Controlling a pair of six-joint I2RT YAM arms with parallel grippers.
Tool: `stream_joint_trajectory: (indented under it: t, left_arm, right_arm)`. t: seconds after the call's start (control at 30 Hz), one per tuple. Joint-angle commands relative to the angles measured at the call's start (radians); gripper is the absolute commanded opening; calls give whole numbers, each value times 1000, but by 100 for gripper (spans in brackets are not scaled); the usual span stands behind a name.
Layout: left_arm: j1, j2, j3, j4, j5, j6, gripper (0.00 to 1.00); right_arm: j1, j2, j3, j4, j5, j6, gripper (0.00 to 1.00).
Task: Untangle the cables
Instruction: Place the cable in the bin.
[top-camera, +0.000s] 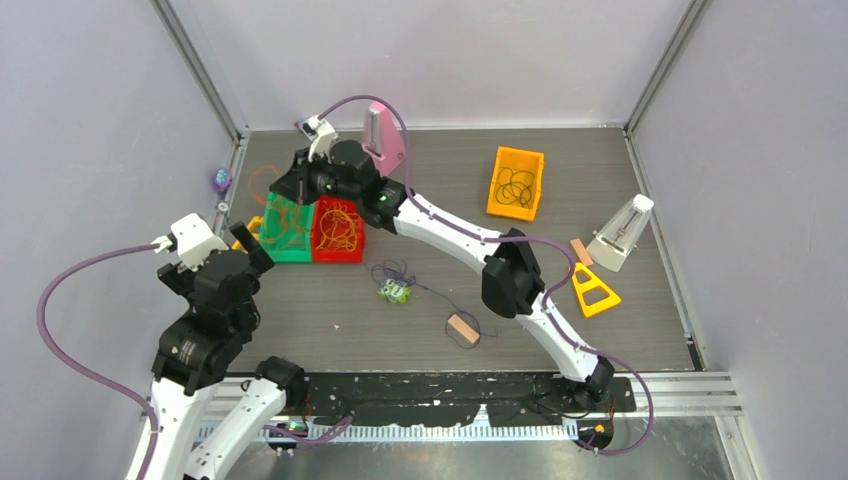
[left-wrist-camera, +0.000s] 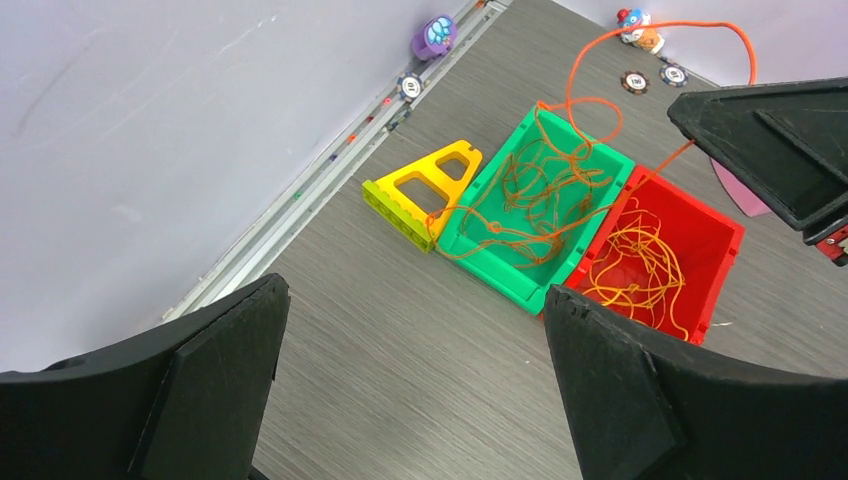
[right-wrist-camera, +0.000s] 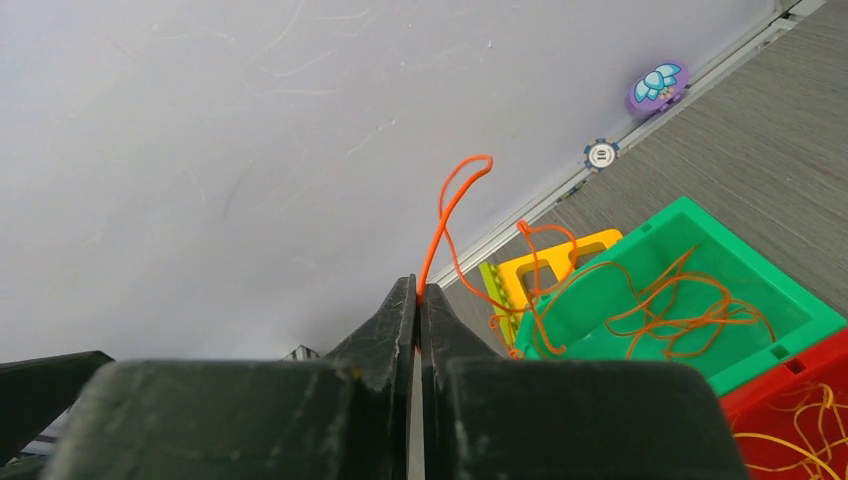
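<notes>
In its wrist view, right end effector (right-wrist-camera: 418, 292) pinches orange cable (right-wrist-camera: 478, 159)

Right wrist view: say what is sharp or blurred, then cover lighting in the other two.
Right wrist: the shut right tool is near and soft-edged, the orange cable it pinches crisp against the pale wall. Left wrist: even light, no glare, green bin sharp. Top external: flat light, faint shadows under the right arm.
</notes>
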Motion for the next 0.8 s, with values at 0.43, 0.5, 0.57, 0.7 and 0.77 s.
stream_joint_trajectory:
  t: [0.43,0.5,0.57,0.7,0.77]
  left_arm:
    - [71,68,-42,38,296,-42,100]
    - [113,93,-58,43,378,-65,99]
    - [153,125,-84,52,477,-95,100]
    - [217,184,-149,66,602,-156,100]
    - [246,207,-191,73,641,-197,99]
  right_arm:
    - [-1,-284,-279,-64,80,-124,91]
    - [-24,-405,-450,1,83,-114,91]
    - [-51,-530,-622,45,93,-112,91]
    - [-108,-782,-893,24,114,-135,90]
    - [-125,-861,-991,-27,143,-158,90]
